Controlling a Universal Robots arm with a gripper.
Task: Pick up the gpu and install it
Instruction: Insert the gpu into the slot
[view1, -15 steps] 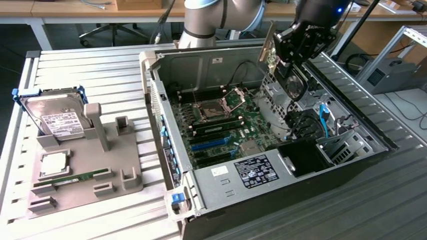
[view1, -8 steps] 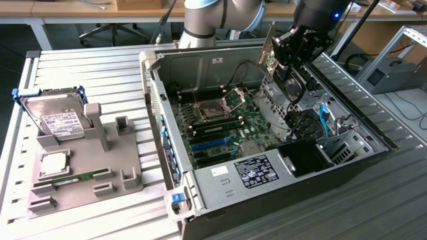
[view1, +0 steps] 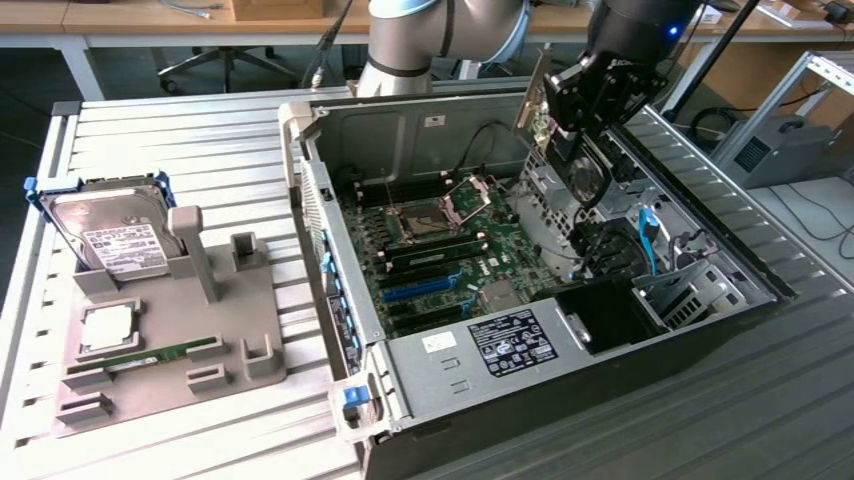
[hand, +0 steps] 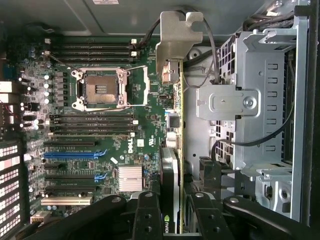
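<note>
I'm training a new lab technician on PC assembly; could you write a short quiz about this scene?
1. Fill in: the silver hard drive with a white label stands in the grey plastic parts stand at the exterior view's ____.
2. True or false: the dark graphics card with a round black fan lies on that stand.
3. What does the black end effector grip? A) hard drive B) graphics card C) nothing
Key: 1 left; 2 false, it hangs over the open grey metal computer case; 3 B.
</note>
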